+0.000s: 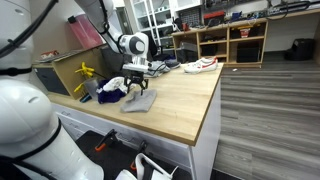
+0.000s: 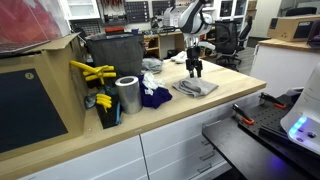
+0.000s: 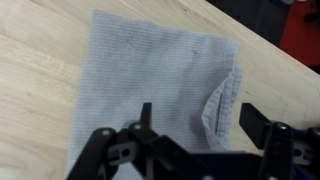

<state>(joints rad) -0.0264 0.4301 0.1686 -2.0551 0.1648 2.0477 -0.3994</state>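
A grey cloth [image 3: 150,75] lies flat on the wooden table [image 3: 30,60], with one corner folded over into a raised flap [image 3: 225,100]. My gripper [image 3: 197,117] hovers just above it with the jaws wide apart, one finger over the cloth's middle and one beyond the folded edge. Nothing is between the fingers. In both exterior views the gripper [image 1: 138,83] [image 2: 194,70] points down at a slant over the grey cloth [image 1: 138,100] [image 2: 196,88], slightly above it.
A dark blue cloth [image 2: 153,97] and a white cloth [image 1: 110,88] lie close by. A metal can [image 2: 127,95], yellow tools [image 2: 93,72] and a dark bin [image 2: 112,52] stand along the counter. A shoe [image 1: 200,65] rests at the far table end.
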